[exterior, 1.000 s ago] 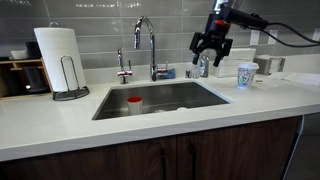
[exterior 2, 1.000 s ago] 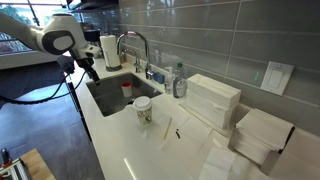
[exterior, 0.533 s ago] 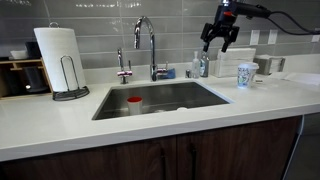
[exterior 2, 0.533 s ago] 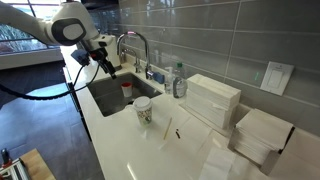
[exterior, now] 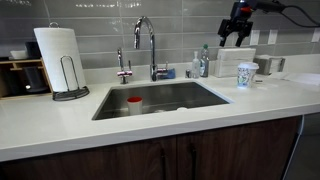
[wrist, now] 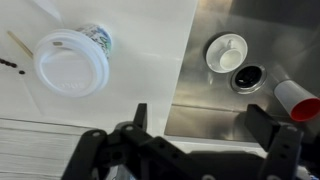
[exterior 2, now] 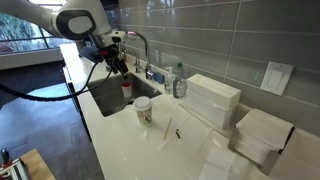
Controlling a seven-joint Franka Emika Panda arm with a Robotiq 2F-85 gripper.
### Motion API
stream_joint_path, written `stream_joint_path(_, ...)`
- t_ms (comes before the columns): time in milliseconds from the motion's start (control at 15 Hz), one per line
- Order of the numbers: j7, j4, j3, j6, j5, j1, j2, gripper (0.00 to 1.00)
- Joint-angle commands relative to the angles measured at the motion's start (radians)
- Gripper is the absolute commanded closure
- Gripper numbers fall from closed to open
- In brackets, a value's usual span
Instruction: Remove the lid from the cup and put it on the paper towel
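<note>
Hanging high above the desk (wrist: 150, 70), the hand (wrist: 198, 125) is held spread and empty, and the lid (wrist: 70, 62), seated on the cup (wrist: 98, 36) beside the sink (wrist: 205, 50), is found up-left of its gap in the wrist view

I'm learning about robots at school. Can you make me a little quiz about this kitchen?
1. Fill in: the gripper is ___ and holds nothing.
2. True or false: the lid sits on the cup.
3. Where is the red-topped container? A) in the sink B) on the cup C) in the gripper

Key: 1 open; 2 true; 3 A.
</note>
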Motion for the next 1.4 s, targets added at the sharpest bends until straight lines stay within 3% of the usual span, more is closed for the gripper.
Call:
stream_joint_path(0,-0.101,-0.005,-0.052,-0.078,-0.012,-0.029,-0.048,0.0)
stream_joint_path(267,-0.138,0.0,-0.099,-0.135,-0.01,-0.066,-0.068,0.0)
stream_joint_path(333,-0.119,0.004,-0.083,-0.096,-0.003,-0.054,-0.05,0.0)
stream_joint_path(1267,-0.128,0.004,-0.096,-0.114,-0.004,-0.067,-0.059,0.0)
stream_joint_path(1333,-0.129,-0.011,-0.096,-0.07,-0.017,-0.072,-0.058,0.0)
